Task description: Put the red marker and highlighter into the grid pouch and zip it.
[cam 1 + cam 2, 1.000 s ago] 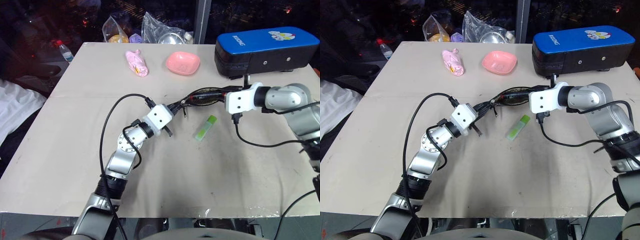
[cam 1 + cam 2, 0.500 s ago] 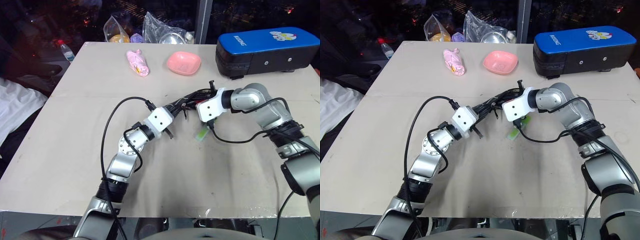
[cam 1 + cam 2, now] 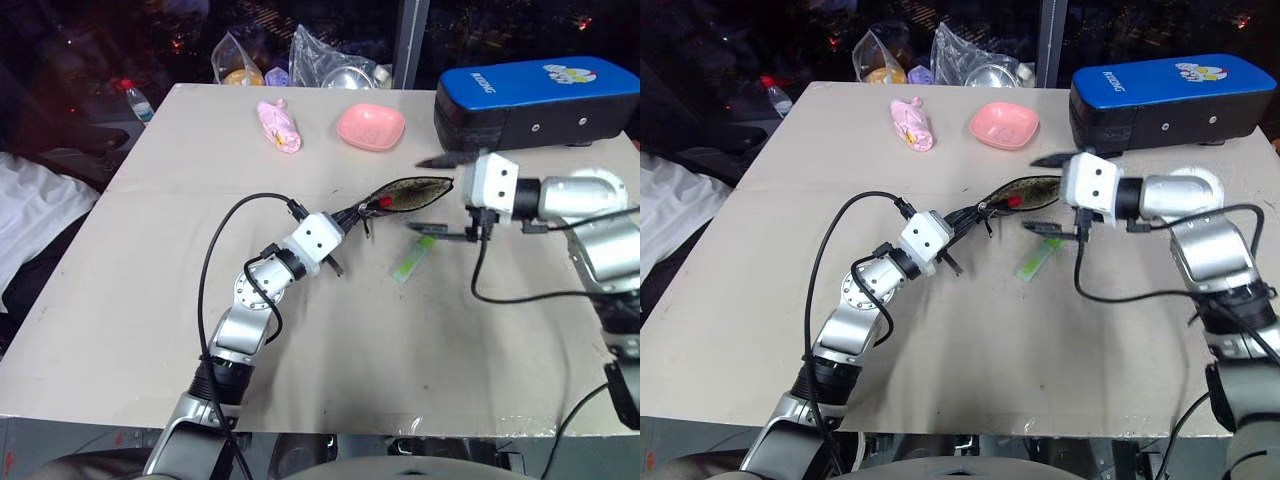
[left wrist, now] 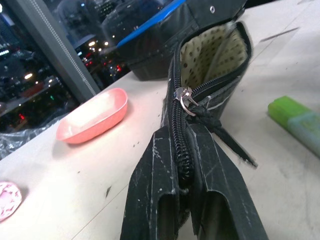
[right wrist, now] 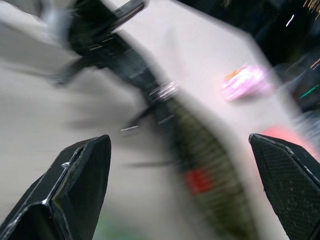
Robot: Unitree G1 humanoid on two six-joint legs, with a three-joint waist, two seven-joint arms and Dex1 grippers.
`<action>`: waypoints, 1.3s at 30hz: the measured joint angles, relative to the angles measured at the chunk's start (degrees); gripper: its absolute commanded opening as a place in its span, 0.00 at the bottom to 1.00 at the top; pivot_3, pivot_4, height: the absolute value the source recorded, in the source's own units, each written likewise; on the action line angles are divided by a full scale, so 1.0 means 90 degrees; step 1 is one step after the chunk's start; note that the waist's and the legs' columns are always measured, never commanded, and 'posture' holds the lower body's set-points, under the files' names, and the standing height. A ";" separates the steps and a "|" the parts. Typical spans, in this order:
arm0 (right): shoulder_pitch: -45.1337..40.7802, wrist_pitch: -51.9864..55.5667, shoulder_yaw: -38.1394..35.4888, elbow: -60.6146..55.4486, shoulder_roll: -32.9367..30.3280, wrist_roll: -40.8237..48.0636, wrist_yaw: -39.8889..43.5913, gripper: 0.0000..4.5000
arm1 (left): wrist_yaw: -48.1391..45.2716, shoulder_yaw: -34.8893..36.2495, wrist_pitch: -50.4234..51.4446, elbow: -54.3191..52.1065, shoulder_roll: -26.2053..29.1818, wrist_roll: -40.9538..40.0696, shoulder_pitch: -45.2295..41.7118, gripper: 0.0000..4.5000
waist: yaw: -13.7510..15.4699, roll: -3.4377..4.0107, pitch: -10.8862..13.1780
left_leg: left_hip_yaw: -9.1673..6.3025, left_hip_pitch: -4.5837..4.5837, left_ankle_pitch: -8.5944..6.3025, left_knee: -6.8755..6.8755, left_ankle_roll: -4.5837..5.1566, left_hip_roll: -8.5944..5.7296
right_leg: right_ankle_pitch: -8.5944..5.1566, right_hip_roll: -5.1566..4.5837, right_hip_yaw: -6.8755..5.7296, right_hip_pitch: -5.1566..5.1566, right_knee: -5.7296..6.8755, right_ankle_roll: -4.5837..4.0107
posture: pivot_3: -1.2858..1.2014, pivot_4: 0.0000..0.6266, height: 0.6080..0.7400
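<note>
My left gripper (image 3: 352, 213) is shut on the zipper end of the grid pouch (image 3: 412, 191), holding it off the table with its mouth gaping toward the right. The left wrist view shows the pouch's dotted lining (image 4: 212, 52) and the zipper pull just beyond my fingertips. A red end of the red marker (image 3: 385, 201) shows inside the mouth. The light green highlighter (image 3: 412, 261) lies on the table just below the pouch. My right gripper (image 3: 432, 195) stands wide open and empty beside the pouch's open end, one finger above it and one below.
A big blue-and-black case (image 3: 535, 95) stands at the back right, close behind my right arm. A pink bowl (image 3: 370, 126) and a pink toy (image 3: 279, 125) lie at the back, with plastic bags (image 3: 330, 62) beyond the table edge. Cables hang from both wrists.
My right gripper has swung back to the right, off the pouch, rolled over and opened wide. The pouch mouth now gapes with the red end showing. The left gripper has kept still.
</note>
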 measured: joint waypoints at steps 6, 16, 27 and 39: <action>0.0783 0.0186 0.0027 0.0103 0.0004 -0.0027 -0.0020 0.99 | 0.0015 0.0100 0.0046 0.0000 0.0043 -0.0034 -0.0005 0.00 | -0.0013 0.0001 0.0000 | 0.0003 0.0003 0.0000 0.0005 0.0001 -0.0007 | 0.0000 0.0003 0.0008 -0.0001 0.0004 0.0001 | 0.52 0.24 1.00; -0.0653 -0.1532 0.0759 0.2811 0.0366 -0.0967 0.0982 0.99 | 0.0028 0.0226 0.0174 -0.0061 0.0102 -0.0121 0.0022 0.00 | -0.0092 0.0002 0.0004 | 0.0004 0.0005 0.0000 0.0016 0.0000 -0.0028 | 0.0000 0.0005 0.0012 -0.0002 0.0014 0.0001 | 0.52 0.24 1.00; -0.3186 -0.3445 0.1588 0.7101 0.1191 -0.2104 0.2705 0.99 | 0.0464 0.0336 0.0526 -0.0704 0.0128 0.0007 0.0465 0.00 | -0.0118 0.0006 0.0007 | 0.0010 -0.0003 0.0000 0.0014 0.0000 -0.0005 | -0.0001 0.0000 0.0008 -0.0002 0.0002 0.0002 | 0.52 0.24 1.00; -0.4310 -0.4016 0.1716 0.8941 0.1882 -0.3176 0.2595 0.99 | 0.0881 0.0468 0.0815 -0.1120 0.0100 0.0144 0.0811 0.00 | -0.0176 0.0011 0.0007 | 0.0027 0.0010 0.0001 0.0013 -0.0002 0.0007 | -0.0001 0.0002 0.0020 -0.0008 0.0025 0.0000 | 0.52 0.24 1.00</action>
